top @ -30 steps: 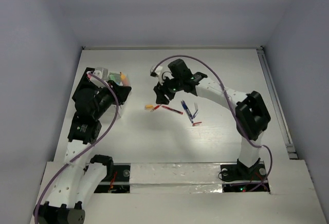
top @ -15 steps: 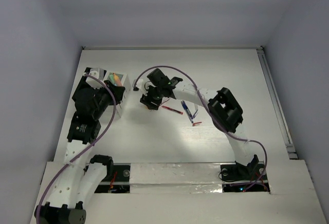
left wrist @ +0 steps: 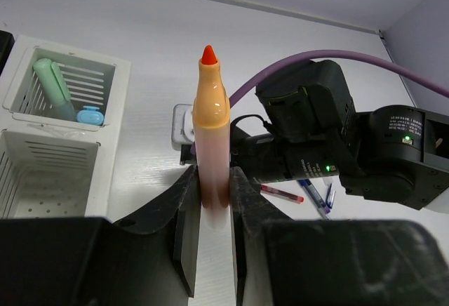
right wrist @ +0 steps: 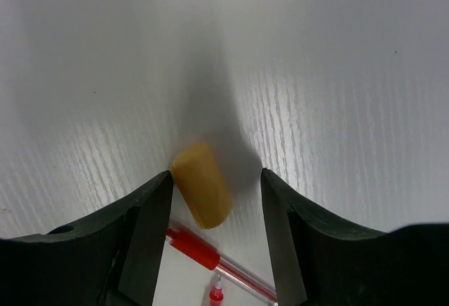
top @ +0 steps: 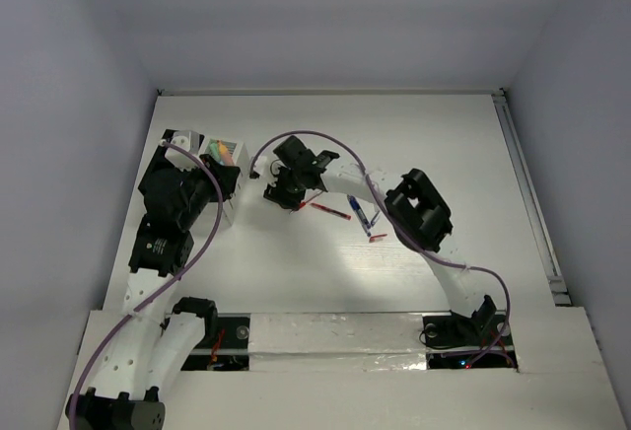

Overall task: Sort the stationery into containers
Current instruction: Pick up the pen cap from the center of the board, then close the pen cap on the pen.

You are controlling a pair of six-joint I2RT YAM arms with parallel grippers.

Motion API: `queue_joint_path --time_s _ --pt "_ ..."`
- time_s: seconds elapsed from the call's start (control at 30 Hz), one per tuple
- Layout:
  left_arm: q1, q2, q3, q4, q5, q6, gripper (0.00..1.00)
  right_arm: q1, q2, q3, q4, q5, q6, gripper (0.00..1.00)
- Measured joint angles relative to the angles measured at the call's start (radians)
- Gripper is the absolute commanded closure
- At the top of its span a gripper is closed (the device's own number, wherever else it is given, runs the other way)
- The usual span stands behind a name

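My left gripper (left wrist: 212, 180) is shut on an orange marker (left wrist: 212, 123) with a bare red tip, held upright beside the white two-compartment box (left wrist: 116, 67). In the top view this gripper (top: 225, 179) is next to the box (top: 204, 141). The box's far compartment holds a mint green pen (left wrist: 52, 85) and a pale blue piece (left wrist: 90, 116). My right gripper (right wrist: 216, 180) is open, low over the table, its jaws on either side of an orange cap (right wrist: 202, 185) that lies close to the left finger. A red pen (right wrist: 210, 253) lies just beside the cap.
In the top view a red pen (top: 331, 211), a blue pen (top: 360, 213) and a small red piece (top: 378, 238) lie right of my right gripper (top: 279, 196). A black edge (left wrist: 3, 39) shows left of the white box. The right arm stretches across the table's middle.
My right arm has swung left and down, from beside the pens onto the orange cap, which it now covers in the top view. My left gripper has shifted slightly by the white box.
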Motion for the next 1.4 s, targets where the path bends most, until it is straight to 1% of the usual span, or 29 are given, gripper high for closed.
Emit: queue_joint_path --time_s 0.07,0.13,0.17,0.2,0.3,0.37,0.43,0.53,0.63,0.73,0.8,0.87,1.0,1.17,1.27,1.4 --pt "0.0 0.0 0.0 0.0 0.0 0.0 1.0 0.006 0.0 0.003 0.0 0.008 -0.002 0.43" --pt "0.0 0.0 0.0 0.0 0.001 0.0 1.0 0.011 0.001 0.003 0.0 0.015 -0.002 0.47" --pt "0.0 0.0 0.0 0.0 0.001 0.0 1.0 0.014 0.002 0.003 0.0 0.019 -0.002 0.52" --pt "0.0 0.0 0.0 0.0 0.002 0.001 1.0 0.016 0.004 0.005 0.0 0.023 -0.002 0.64" --pt "0.0 0.0 0.0 0.0 0.004 0.001 1.0 0.016 0.017 0.021 0.003 0.034 0.002 0.77" --pt "0.0 0.0 0.0 0.0 0.006 0.002 1.0 0.016 0.025 0.031 0.015 0.043 0.002 0.95" --pt "0.0 0.0 0.0 0.0 0.009 0.002 1.0 0.016 0.028 0.031 0.034 0.052 0.003 1.0" --pt "0.0 0.0 0.0 0.0 0.012 0.002 1.0 0.015 0.027 0.014 0.085 0.063 0.009 1.0" --pt "0.001 0.0 0.0 0.001 0.02 0.002 1.0 0.008 0.005 -0.042 0.17 0.071 0.032 1.0" --pt "0.008 0.0 0.0 0.006 0.041 0.001 1.0 -0.002 -0.067 -0.155 0.257 0.076 0.077 1.0" --pt "0.011 0.0 0.0 0.018 0.078 -0.001 1.0 -0.016 -0.152 -0.257 0.319 0.076 0.122 1.0" --pt "0.013 0.002 -0.001 0.045 0.13 -0.006 1.0 -0.039 -0.255 -0.343 0.373 0.069 0.188 1.0" --pt "0.013 0.016 -0.023 0.151 0.303 -0.041 1.0 -0.092 -0.483 -0.467 0.538 0.048 0.383 1.0" --pt "0.013 0.053 -0.095 0.338 0.538 -0.152 1.0 -0.118 -0.722 -0.597 0.766 -0.015 0.626 1.0" --pt "0.013 0.084 -0.13 0.457 0.643 -0.232 1.0 -0.125 -0.792 -0.642 0.882 -0.094 0.758 1.0" --pt "0.013 0.111 -0.165 0.597 0.743 -0.333 1.0 -0.15 -0.804 -0.678 1.06 -0.224 0.949 1.0"
